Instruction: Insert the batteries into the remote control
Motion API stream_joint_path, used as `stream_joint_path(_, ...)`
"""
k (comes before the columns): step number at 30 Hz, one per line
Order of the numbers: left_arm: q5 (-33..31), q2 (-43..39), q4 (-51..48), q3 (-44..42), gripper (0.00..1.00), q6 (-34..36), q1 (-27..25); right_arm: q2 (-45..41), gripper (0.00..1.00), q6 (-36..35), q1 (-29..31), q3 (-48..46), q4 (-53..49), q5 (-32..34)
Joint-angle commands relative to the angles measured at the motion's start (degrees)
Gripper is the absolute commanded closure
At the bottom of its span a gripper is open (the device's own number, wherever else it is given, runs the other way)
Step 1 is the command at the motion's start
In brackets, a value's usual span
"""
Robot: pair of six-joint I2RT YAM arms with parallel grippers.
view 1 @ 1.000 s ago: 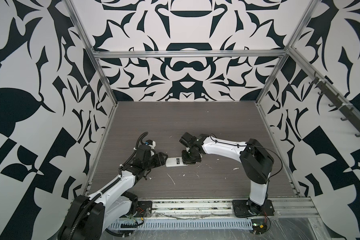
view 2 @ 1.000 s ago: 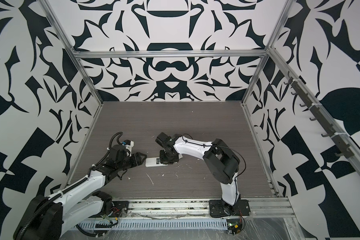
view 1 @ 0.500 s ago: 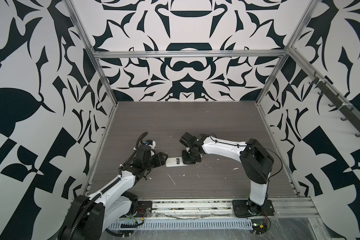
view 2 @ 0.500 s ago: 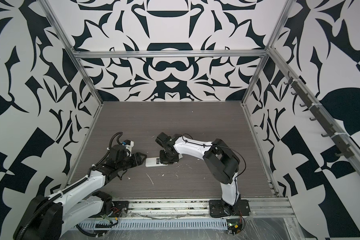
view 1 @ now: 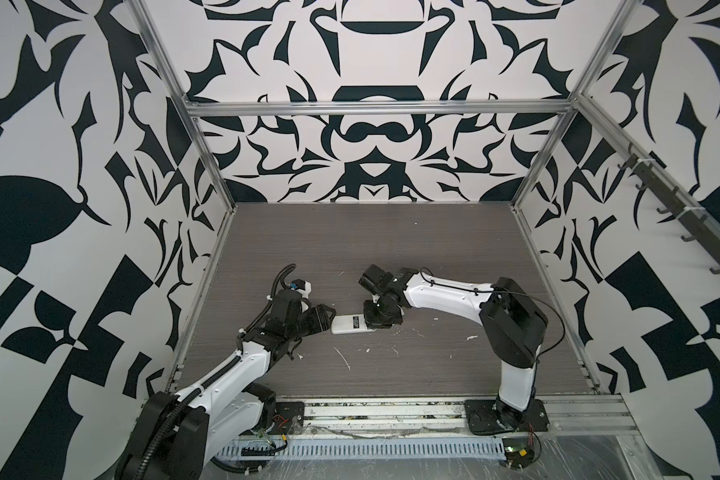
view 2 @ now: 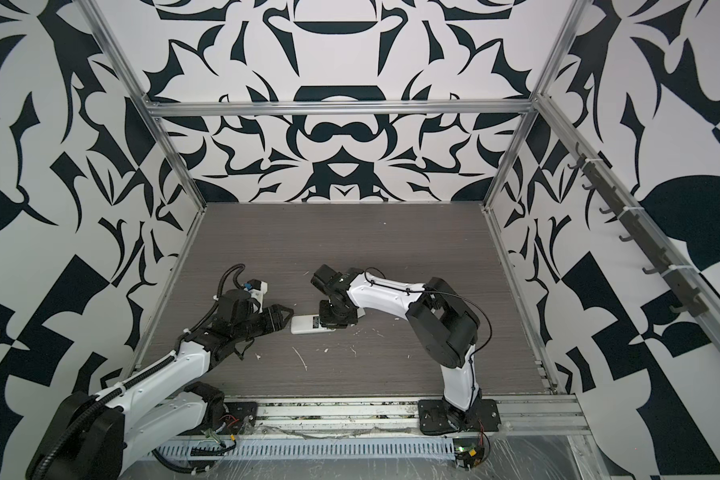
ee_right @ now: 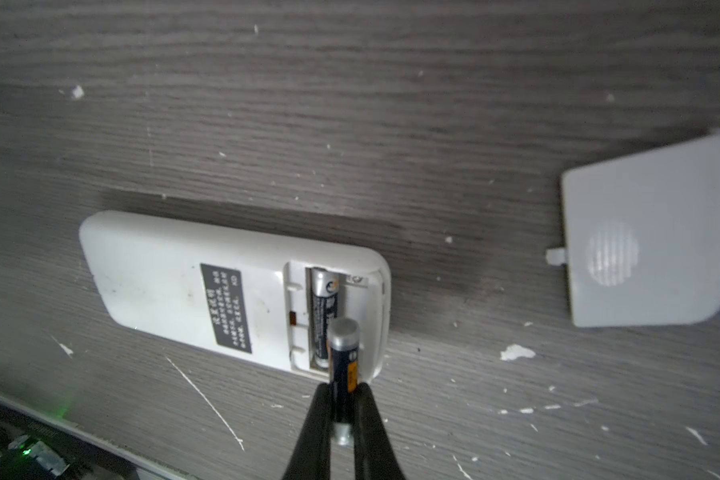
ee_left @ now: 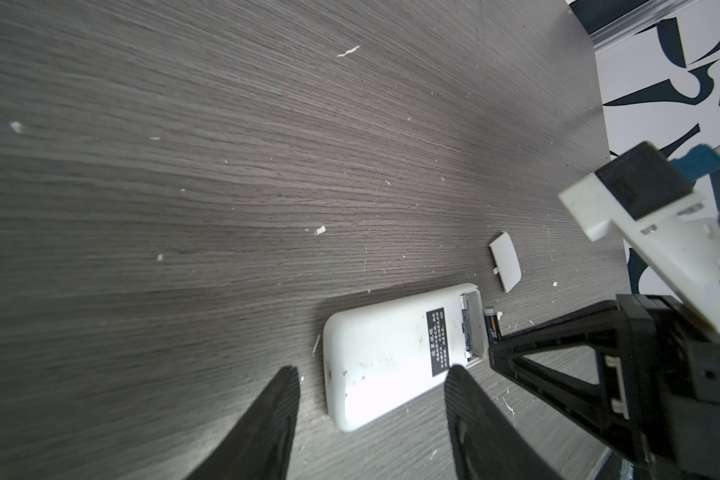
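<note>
We are working on the remote (view 1: 347,324), which is lying back up on the table (view 1: 371,241) with its bay (ee_right: 350,307) uncovered at the end nearest our right arm. One seated battery (ee_right: 323,307) is lying flat in the bay's inner slot, on the side of the black label (ee_right: 226,307). The outer slot alongside it is showing bare white plastic.

Our right gripper (ee_right: 343,401) is clenching the held battery (ee_right: 344,353) between its fingertips. It is hanging over the outer slot, roughly in line with the seated one. We cannot tell whether it is touching the remote.

Our left gripper (ee_left: 371,372) is resting released, its fingers spread either side of the remote's other end. We cannot tell whether they are touching it.

The cover (ee_right: 649,241) is lying loose on the table just past the bay end, apart from the remote. White scraps (view 1: 344,357) are lying between the remote and the front edge.

The remote is sitting left of the table's middle, well apart from both side walls. The whole back half of the table is lying open behind both arms.
</note>
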Motion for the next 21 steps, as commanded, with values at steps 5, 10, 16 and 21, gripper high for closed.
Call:
stream_joint_path(5,0.69,-0.96,0.62,-0.90,0.40,0.31,-0.09,-0.86,0.88,-0.06,0.22,0.50,-0.30,1.12)
stream_joint_path(10,0.87,-0.74,0.62,-0.88,0.40,0.30,-0.08,-0.73,0.86,-0.02,0.30,0.54,-0.19,1.11)
stream_joint_path(16,0.78,-0.65,0.62,-0.74,0.40,0.14,-0.11,-0.69,0.88,-0.68,0.37,0.88,-1.15,1.63)
stream_joint_path(21,0.69,-0.65,0.53,-0.76,0.40,0.12,-0.05,-0.25,0.93,-1.64,0.89,1.92,-2.46,2.36)
